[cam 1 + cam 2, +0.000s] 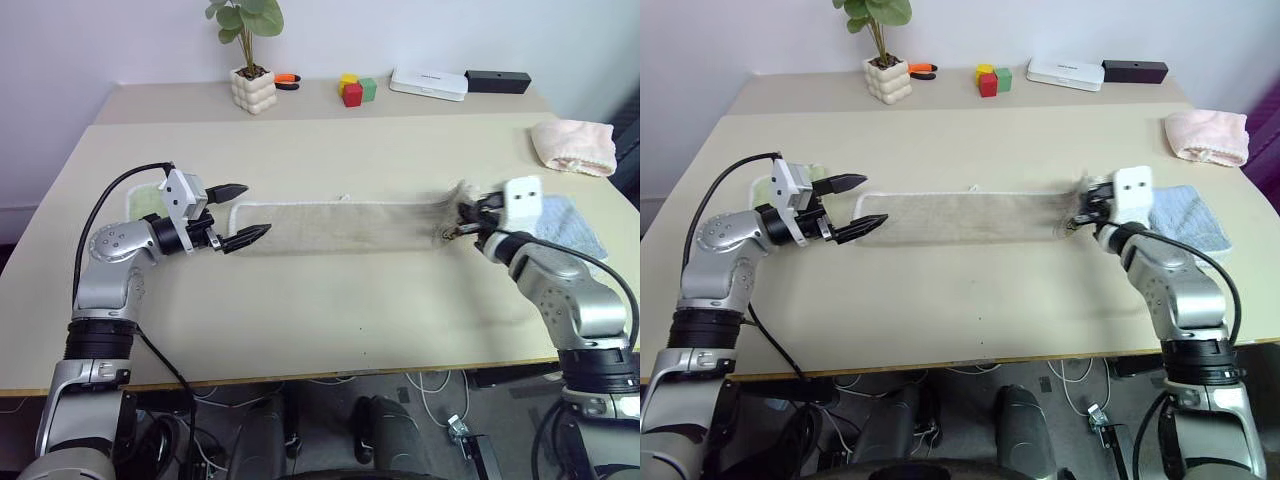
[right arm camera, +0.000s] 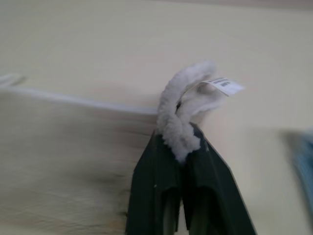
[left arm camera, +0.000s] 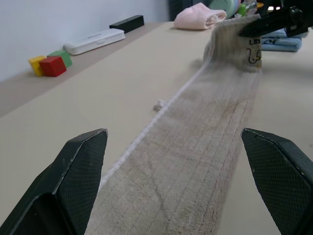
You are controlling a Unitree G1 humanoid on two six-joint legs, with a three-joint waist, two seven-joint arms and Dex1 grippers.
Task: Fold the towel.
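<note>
The towel (image 1: 345,225) is a long beige strip laid across the middle of the table, with white edging and a small white loop on its far side. My right gripper (image 1: 462,222) is shut on the towel's right end, which is pinched and lifted off the table; the right wrist view shows the bunched cloth (image 2: 178,117) and a small tag between the black fingers. My left gripper (image 1: 243,213) stands open just above the towel's left end, one finger on each side of the strip's width, with nothing between them.
A pink cloth (image 1: 573,146) lies at the far right and a blue cloth (image 1: 572,228) sits under my right arm. A green cloth (image 1: 145,203) lies behind my left wrist. A potted plant (image 1: 251,60), coloured blocks (image 1: 355,89), a white box (image 1: 428,83) and a black box (image 1: 497,81) line the back.
</note>
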